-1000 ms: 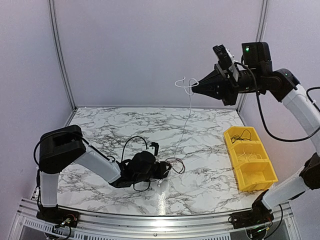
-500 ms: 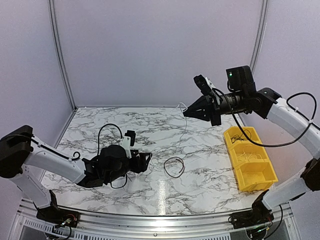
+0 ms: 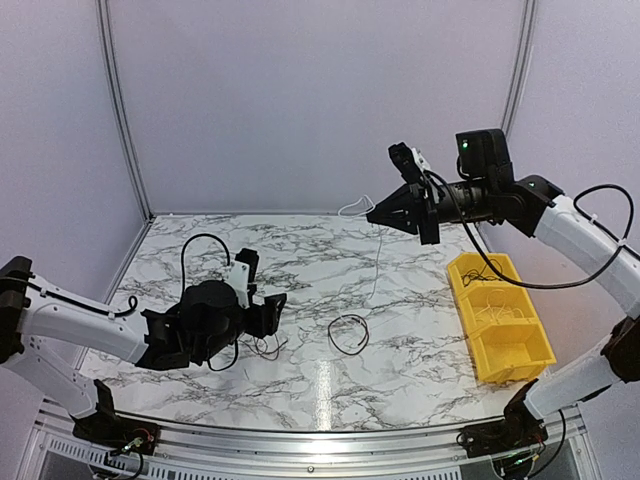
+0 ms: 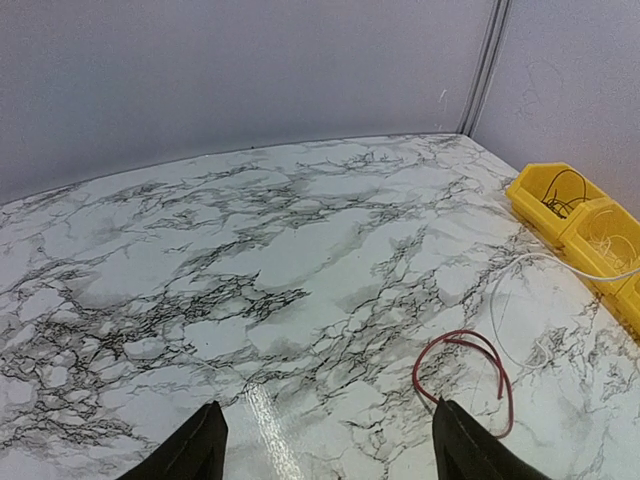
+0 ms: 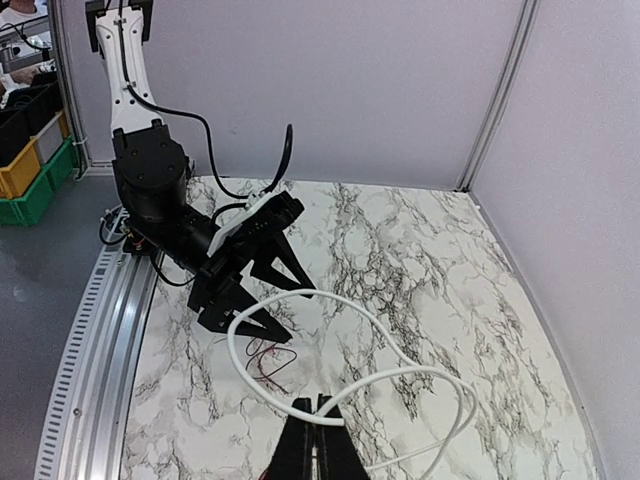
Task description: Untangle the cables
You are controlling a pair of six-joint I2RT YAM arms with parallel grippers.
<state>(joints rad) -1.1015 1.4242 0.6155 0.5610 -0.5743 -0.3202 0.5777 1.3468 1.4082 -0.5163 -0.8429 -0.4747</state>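
My right gripper [image 3: 371, 216] is raised over the back of the table and shut on a white cable [image 3: 376, 255]. The cable loops at the jaws and hangs down to the marble. In the right wrist view the fingertips [image 5: 318, 403] pinch this white cable [image 5: 231, 341]. My left gripper [image 3: 264, 283] is open and empty, raised at front left. A thin dark and red loop [image 3: 348, 333] lies alone on the table. It shows red in the left wrist view [image 4: 454, 334], by the right finger. More thin dark wires [image 3: 265, 346] lie under the left gripper.
A yellow bin [image 3: 478, 268] with compartments holding thin wires stands at the right edge; it also shows in the left wrist view [image 4: 532, 189]. Frame posts and walls close off the back and sides. The left arm [image 5: 150, 180] lies along the table's left side.
My right gripper came down from high, still holding the white cable. My left arm drew back to the left. The dark loop now lies alone.
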